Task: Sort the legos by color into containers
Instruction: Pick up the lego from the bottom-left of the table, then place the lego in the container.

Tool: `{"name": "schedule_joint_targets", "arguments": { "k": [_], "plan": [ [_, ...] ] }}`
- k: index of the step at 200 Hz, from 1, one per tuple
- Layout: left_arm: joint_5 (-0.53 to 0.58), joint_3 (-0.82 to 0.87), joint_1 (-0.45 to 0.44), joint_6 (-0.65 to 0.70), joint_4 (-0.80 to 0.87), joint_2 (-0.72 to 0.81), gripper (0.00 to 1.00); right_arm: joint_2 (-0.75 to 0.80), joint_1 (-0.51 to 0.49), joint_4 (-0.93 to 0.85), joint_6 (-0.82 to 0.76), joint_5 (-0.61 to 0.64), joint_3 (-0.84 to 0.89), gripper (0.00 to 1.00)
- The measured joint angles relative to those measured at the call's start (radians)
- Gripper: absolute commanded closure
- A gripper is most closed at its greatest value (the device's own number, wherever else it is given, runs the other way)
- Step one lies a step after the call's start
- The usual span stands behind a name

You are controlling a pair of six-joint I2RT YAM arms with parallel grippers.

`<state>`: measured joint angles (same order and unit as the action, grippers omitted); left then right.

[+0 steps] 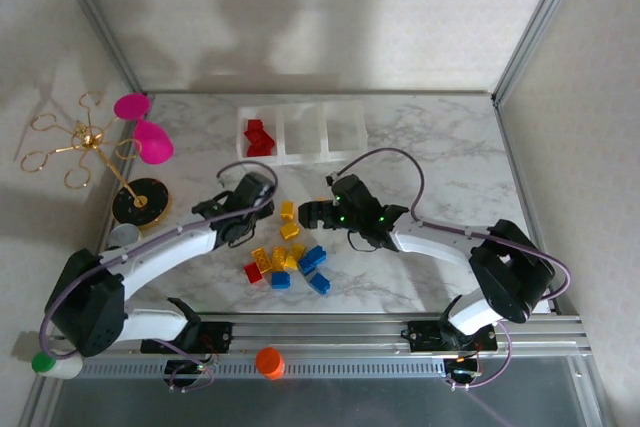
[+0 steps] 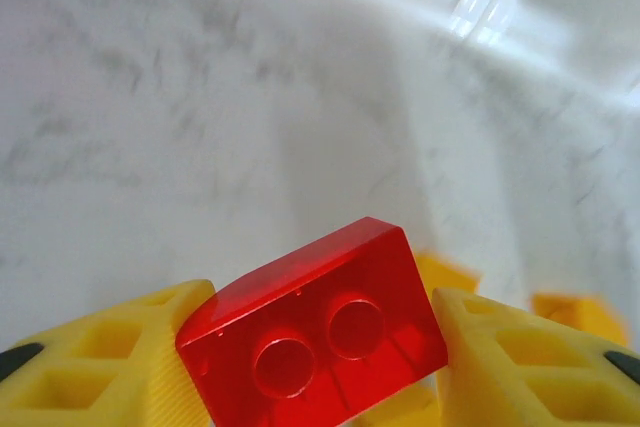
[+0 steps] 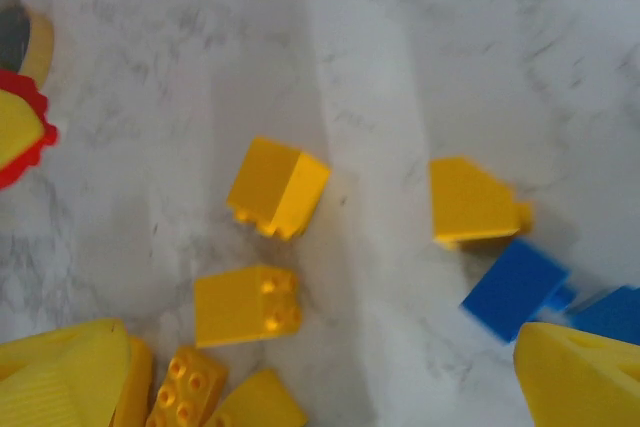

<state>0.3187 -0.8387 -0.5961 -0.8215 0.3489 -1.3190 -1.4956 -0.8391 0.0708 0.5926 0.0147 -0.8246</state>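
White marbled surface (image 1: 440,147), pale walls (image 1: 300,7) around. The left fingers (image 2: 90,367) open around a red lego (image 2: 320,337); the right fingers (image 3: 580,377) stand wide above loose legos (image 1: 290,257) mid-surface. The containers (image 1: 322,133) sit at the far edge, red bricks (image 1: 258,137) in the leftmost.

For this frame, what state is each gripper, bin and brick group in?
left gripper, opening around red brick
red brick, between its fingers
right gripper, open, above loose bricks
left bin, holds red bricks
middle bin, looks empty
right bin, looks empty
loose bricks, yellow, blue, one red, unsorted outside the bins
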Motion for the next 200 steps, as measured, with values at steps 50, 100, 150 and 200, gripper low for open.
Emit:
{"name": "schedule_joint_targets", "arguments": {
  "k": [50, 100, 150, 200],
  "plan": [
    [0.016, -0.281, 0.119, 0.111, -0.03, -0.272, 0.48, 0.025, 0.089, 0.001, -0.005, 0.001, -0.035, 0.01],
    [0.042, -0.595, 0.21, 0.209, -0.077, -0.598, 0.47, 0.025, 0.122, 0.0, -0.006, -0.008, -0.04, 0.02],
    [0.042, -0.869, 0.27, 0.275, -0.083, -0.83, 0.39, 0.026, 0.134, 0.0, -0.024, -0.012, -0.04, 0.01],
    [0.029, -0.902, 0.271, 0.313, -0.08, -0.847, 0.32, 0.026, 0.174, -0.001, -0.032, -0.023, -0.041, 0.01]
  ]
}}
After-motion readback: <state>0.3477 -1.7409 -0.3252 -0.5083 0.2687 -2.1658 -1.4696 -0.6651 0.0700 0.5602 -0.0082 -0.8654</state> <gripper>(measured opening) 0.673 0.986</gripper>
